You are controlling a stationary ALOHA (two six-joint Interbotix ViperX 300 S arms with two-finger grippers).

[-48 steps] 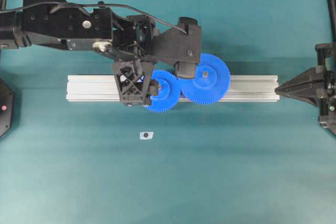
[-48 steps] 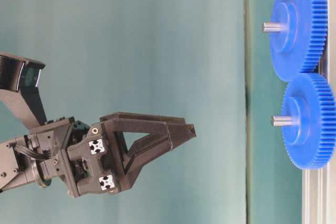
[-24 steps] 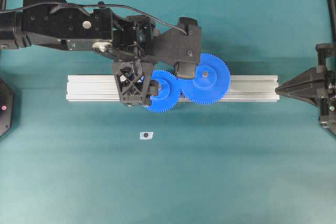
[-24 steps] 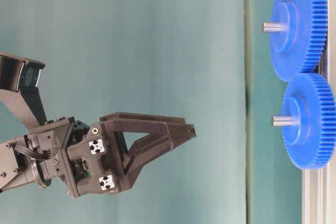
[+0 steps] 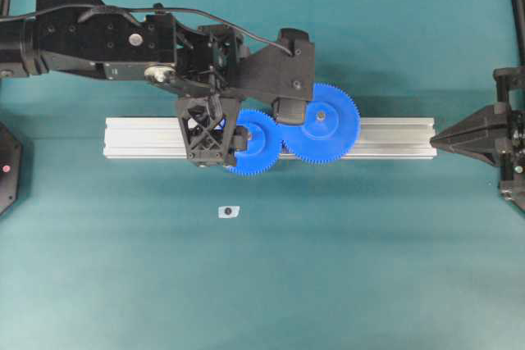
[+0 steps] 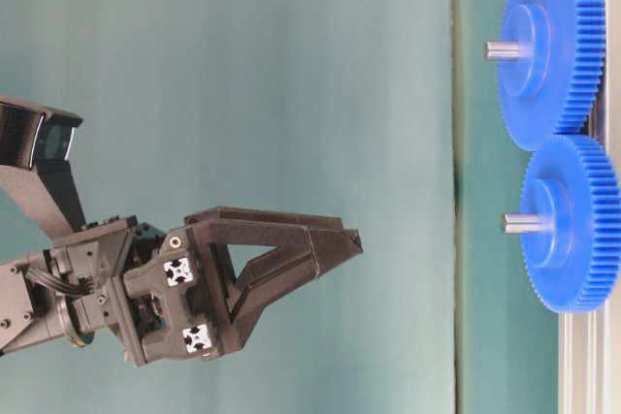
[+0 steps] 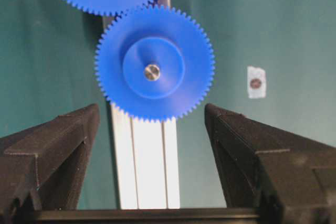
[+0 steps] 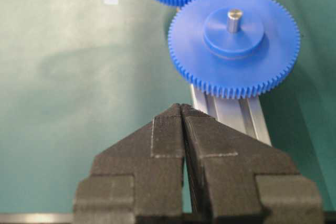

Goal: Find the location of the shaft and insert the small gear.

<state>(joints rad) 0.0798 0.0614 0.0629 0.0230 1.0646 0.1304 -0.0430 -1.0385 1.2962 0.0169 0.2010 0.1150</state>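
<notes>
Two toothed blue plastic gears meshed on ribbed aluminium rail (image 5: 148, 137), small gear (image 7: 154, 62) on silvery shaft (image 7: 152, 72), left fingers (image 7: 58, 145) spread wide, right fingers (image 8: 168, 140) pressed together.

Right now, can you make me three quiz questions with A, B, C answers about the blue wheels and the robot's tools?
1. Where do the gears sit?
A. on the silver rail
B. on the bare cloth
C. in a box

2. How many blue gears?
A. one
B. two
C. four

3. How is the left tool?
A. shut
B. open, empty
C. squeezing a gear

Answers:
A, the small gear and the large gear both rest on the rail.
B, only those two show.
B, its fingers stand apart, short of the small gear.
</notes>
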